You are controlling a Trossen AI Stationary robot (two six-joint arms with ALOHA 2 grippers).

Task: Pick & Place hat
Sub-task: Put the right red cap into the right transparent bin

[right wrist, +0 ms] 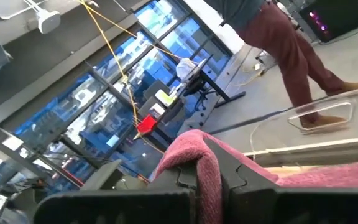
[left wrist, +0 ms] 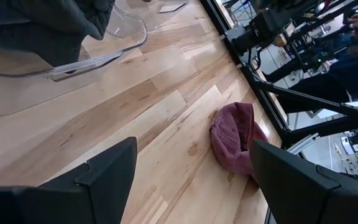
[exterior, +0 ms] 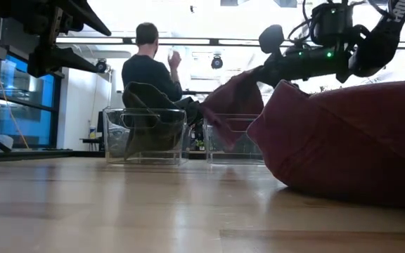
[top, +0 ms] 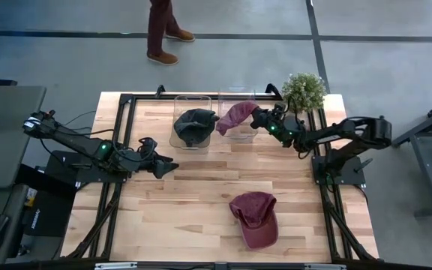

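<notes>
Three hats show. A dark grey hat (top: 193,126) lies in the left clear bin (top: 177,139), also seen as the grey hat (exterior: 146,105) in the low view. My right gripper (top: 261,118) is shut on a maroon hat (top: 235,116) over the right clear bin (top: 240,135). A second maroon hat (top: 255,217) lies crown-up on the table near its near edge and fills the low view's right as the near hat (exterior: 343,140). My left gripper (top: 163,166) is open above the table's left-middle, with its fingers (left wrist: 110,168) spread wide and that second hat (left wrist: 235,140) ahead of them. My right gripper (right wrist: 219,171) pinches the maroon hat by a fold of cloth at its edge (right wrist: 191,155), between the two fingers. It comes in from the table's right side, roughly level. The hat (exterior: 232,105) hangs slack below and beside the fingers, with its lower end at the bin's rim (exterior: 223,119).
A potted plant (top: 304,88) stands at the far right corner, close behind my right arm. A person (top: 163,30) stands on the floor beyond the far edge, and the same person (exterior: 150,67) shows in the low view. Bare wood (top: 201,202) lies between the bins and the near hat.
</notes>
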